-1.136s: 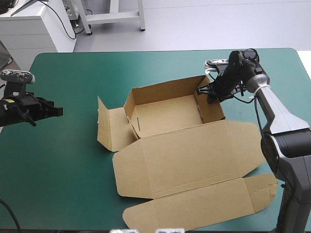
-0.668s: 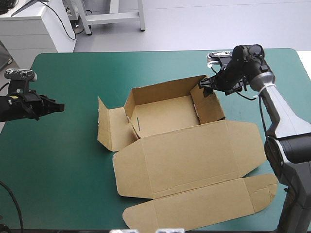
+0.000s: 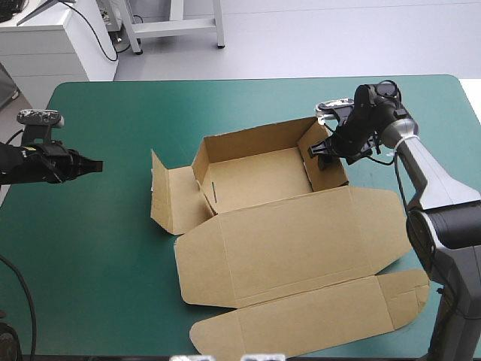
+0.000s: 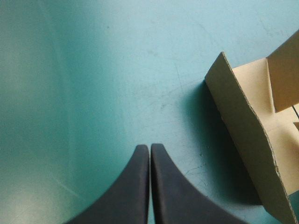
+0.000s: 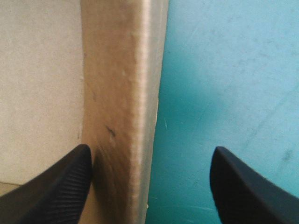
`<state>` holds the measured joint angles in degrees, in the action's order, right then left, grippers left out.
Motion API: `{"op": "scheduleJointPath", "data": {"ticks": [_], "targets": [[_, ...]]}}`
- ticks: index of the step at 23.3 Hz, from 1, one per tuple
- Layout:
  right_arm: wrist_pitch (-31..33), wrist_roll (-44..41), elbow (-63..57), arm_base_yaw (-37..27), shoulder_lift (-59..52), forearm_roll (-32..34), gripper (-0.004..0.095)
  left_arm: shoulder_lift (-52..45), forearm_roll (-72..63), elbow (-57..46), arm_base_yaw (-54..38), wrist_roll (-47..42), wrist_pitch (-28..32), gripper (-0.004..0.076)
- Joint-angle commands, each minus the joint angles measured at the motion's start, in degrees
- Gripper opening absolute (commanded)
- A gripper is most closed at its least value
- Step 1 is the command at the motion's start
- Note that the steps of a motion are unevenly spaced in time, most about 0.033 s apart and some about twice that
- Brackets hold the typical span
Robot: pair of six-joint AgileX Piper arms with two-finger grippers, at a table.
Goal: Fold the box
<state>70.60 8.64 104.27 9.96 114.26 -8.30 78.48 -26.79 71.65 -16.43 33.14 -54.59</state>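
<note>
The brown box [image 3: 259,180] stands mid-table as an open tray with its walls raised. Its lid [image 3: 293,248] lies flat toward the front edge, and a side flap [image 3: 169,197] stands tilted up on the left. My right gripper [image 3: 323,153] is open astride the tray's right wall [image 5: 124,93]. One black finger [image 5: 56,184] is inside against the board, the other [image 5: 252,191] outside over the teal-green cover. My left gripper [image 3: 94,165] is shut and holds nothing, hovering left of the box. Ahead of it [image 4: 150,148] stands that side flap [image 4: 243,126].
The lid's front flap [image 3: 301,323] reaches almost to the table's front edge. The teal-green cover [image 3: 98,256] spreads wide between the left gripper and the box. The right arm [image 3: 421,173] runs along the table's right side.
The right gripper drew back toward the far edge, opened wider, then came back down astride the right wall. The left gripper edged slightly toward the box, still shut.
</note>
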Motion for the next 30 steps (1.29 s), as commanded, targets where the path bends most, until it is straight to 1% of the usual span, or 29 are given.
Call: {"op": "scheduleJointPath", "data": {"ticks": [1,2,3,6,7,11,12,13,14,18,21,25,26,28,29,30], "targets": [[-0.49,3.10,1.28,-0.10,-2.42,-2.23,0.0414,-1.63,-1.34,1.61,-0.28,0.08,2.37,-0.0008],[-0.38,4.14,1.28,-0.10,-2.45,-2.81,0.0315,-1.63,-1.00,1.61,-0.28,0.08,2.37,-0.0008],[-0.38,4.32,1.28,-0.10,-2.45,-2.82,0.0195,-1.63,-0.77,1.61,-0.28,0.08,2.37,-0.0008],[0.11,6.00,1.28,-0.10,-2.40,-2.82,-0.0001,-1.63,-0.77,1.61,-0.28,0.08,2.37,-0.0008],[0.09,6.92,1.28,-0.10,-2.40,-3.25,-0.0018,-1.63,-0.77,1.61,-0.28,0.08,2.37,-0.0008],[0.23,13.62,1.28,-0.10,-2.17,-5.44,-0.0021,-1.63,-0.77,1.61,-0.28,-0.03,2.37,-0.0008],[-1.62,14.27,1.28,-0.10,-2.17,-6.59,-0.0021,-1.63,-0.47,1.61,-0.28,-0.03,2.13,-0.0008],[-1.88,13.64,1.45,-0.10,-2.17,-6.73,-0.0021,-1.63,0.12,1.61,-0.28,-0.03,1.70,-0.0008],[0.49,13.79,2.20,-0.10,-2.17,-6.45,-0.0021,-1.63,0.59,1.61,-0.28,-0.03,0.58,-0.0008],[0.76,11.83,3.59,-0.10,-3.36,-3.15,-0.0021,-1.53,0.48,1.61,-0.28,-0.03,0.91,-0.0008],[0.76,7.94,4.13,-0.10,-8.53,2.56,-0.0021,-1.29,-1.79,1.61,-0.28,-0.46,1.65,-0.0008],[0.76,6.15,4.13,-0.10,-15.23,3.40,-0.0021,0.49,-2.87,1.61,-0.28,-0.57,2.33,-0.0008],[0.76,6.06,4.13,-0.20,-16.88,2.91,-0.0021,1.01,-3.46,1.61,-0.28,-0.57,2.72,-0.0008],[0.76,6.42,4.13,-1.68,-20.31,-2.01,-0.0021,3.21,-8.38,1.61,-0.28,-0.61,3.90,-0.0008],[0.76,6.53,4.03,-4.01,-22.43,-7.04,-0.0021,4.91,-11.11,1.61,-0.28,-0.04,4.28,-0.0008],[0.76,6.53,3.93,-5.16,-23.00,-8.86,-0.0021,5.62,-11.58,1.61,-0.28,0.08,4.27,-0.0008]]}}
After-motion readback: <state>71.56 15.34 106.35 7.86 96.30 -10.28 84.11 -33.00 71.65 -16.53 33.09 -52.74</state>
